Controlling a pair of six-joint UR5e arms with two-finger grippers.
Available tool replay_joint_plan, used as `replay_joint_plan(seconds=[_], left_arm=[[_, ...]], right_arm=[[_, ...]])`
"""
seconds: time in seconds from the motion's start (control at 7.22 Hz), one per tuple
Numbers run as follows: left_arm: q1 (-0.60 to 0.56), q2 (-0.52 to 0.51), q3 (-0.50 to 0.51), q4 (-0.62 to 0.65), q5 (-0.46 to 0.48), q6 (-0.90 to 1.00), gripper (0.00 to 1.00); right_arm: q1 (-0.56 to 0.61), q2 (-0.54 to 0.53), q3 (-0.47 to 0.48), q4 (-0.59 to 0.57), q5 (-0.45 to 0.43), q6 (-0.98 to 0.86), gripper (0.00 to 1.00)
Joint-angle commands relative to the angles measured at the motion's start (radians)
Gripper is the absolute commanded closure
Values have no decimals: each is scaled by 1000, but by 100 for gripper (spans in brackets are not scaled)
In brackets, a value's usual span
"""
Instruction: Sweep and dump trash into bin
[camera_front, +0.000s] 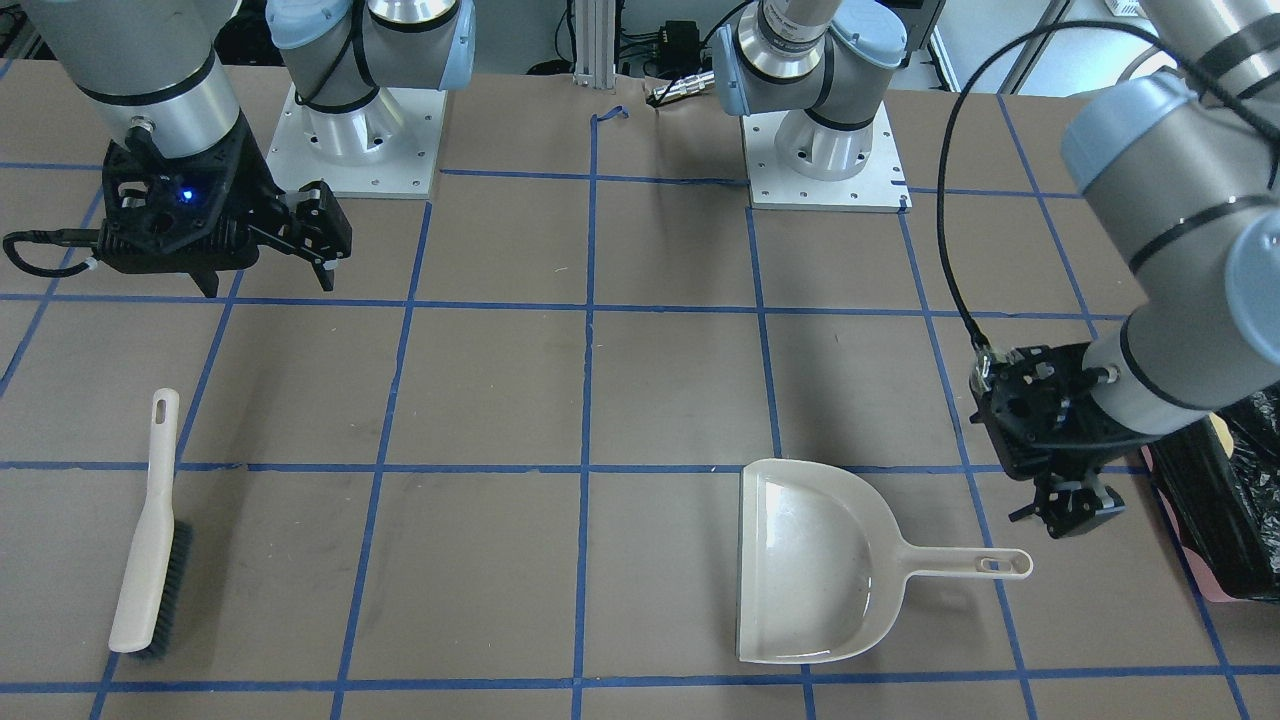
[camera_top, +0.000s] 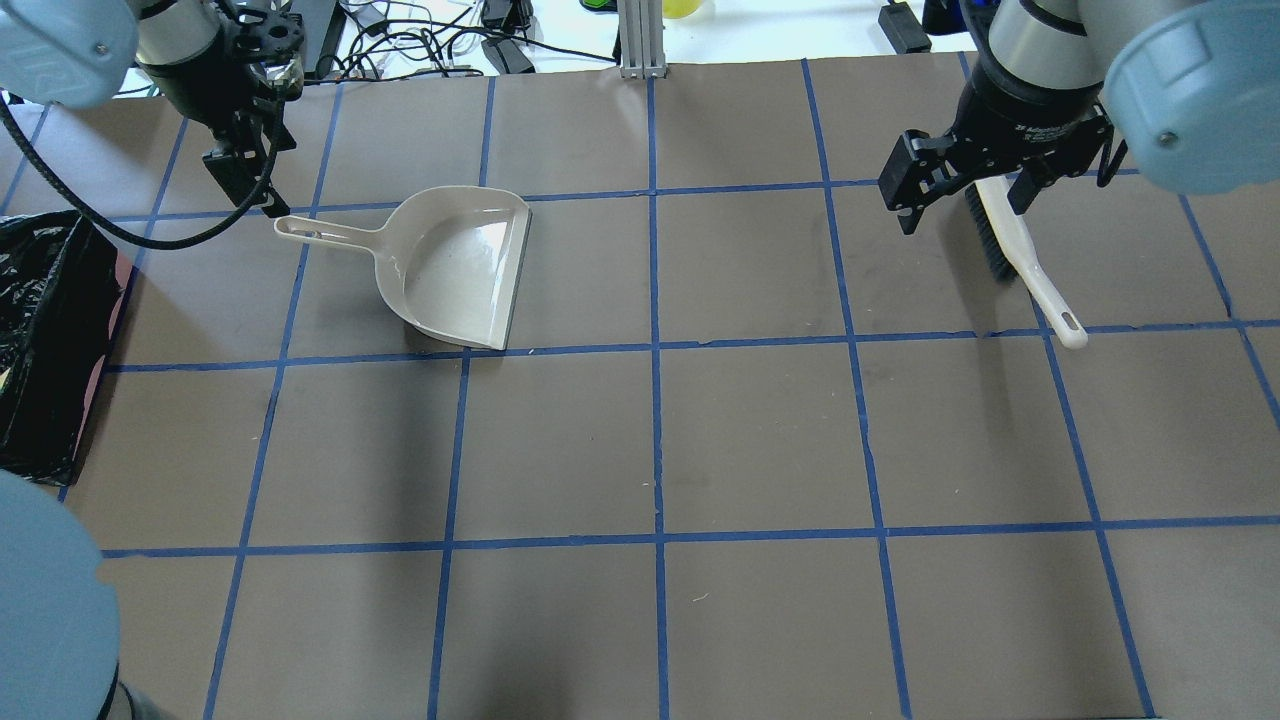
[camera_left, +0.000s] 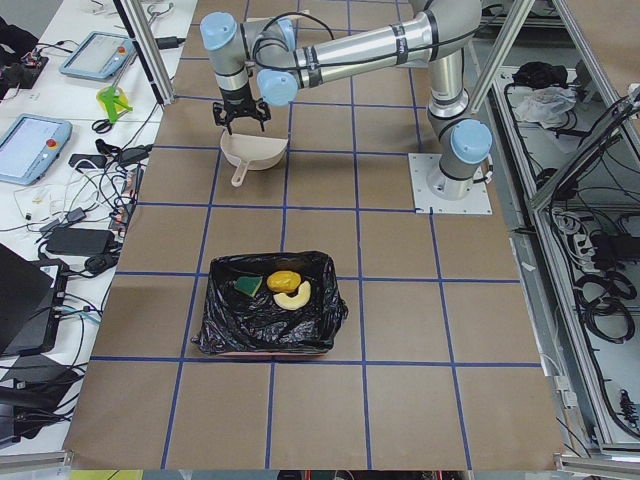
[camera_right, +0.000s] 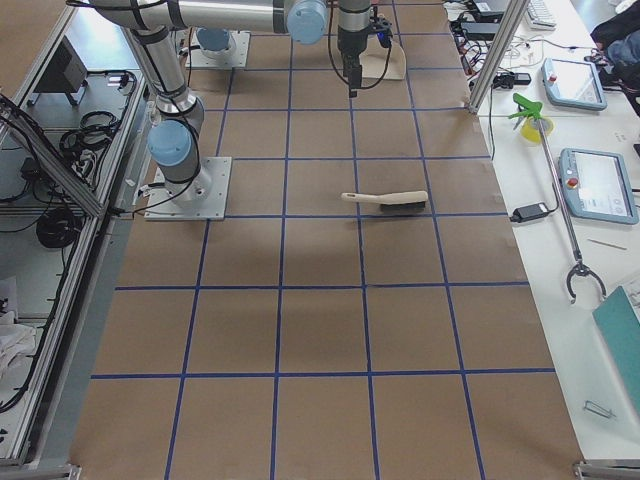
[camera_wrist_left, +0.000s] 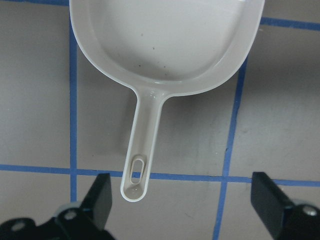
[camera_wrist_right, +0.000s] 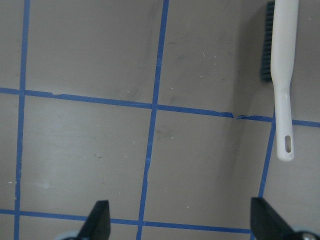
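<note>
The three trash pieces lie inside the bin (camera_left: 262, 335), a pink container lined with a black bag: a yellow-brown lump (camera_left: 285, 279), a tan crescent (camera_left: 297, 294) and a sponge block (camera_left: 249, 286). The bin also shows at the table's left end (camera_top: 45, 300) (camera_front: 1222, 500). My left gripper (camera_wrist_left: 185, 200) (camera_top: 245, 188) (camera_front: 1075, 508) is open and empty, hovering over the end of the handle of the beige dustpan (camera_wrist_left: 165, 45) (camera_top: 460, 270) (camera_front: 810, 560). My right gripper (camera_wrist_right: 180, 220) (camera_top: 960, 198) (camera_front: 312, 240) is open and empty above the table.
A white brush with dark bristles (camera_top: 1020, 250) (camera_front: 150, 530) (camera_wrist_right: 280, 75) (camera_right: 390, 201) lies flat on the table near my right gripper. The brown table carries a blue tape grid. The arm bases (camera_front: 350, 130) stand at the table's robot side.
</note>
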Motion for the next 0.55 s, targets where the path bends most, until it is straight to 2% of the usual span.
replay_joint_plan(seconds=[0.0,0.14,0.42], left_arm=[[-61,123,-9,-108,4,-240,0],[-64,171,-26,-159,-2,-376,0],[-87,257,-78,-173,-42,-603,0]], right_arm=[[0,0,0,7,-7,3,0],[0,2,0,6,-5,17,0],[0,0,0,9,4,18,0]])
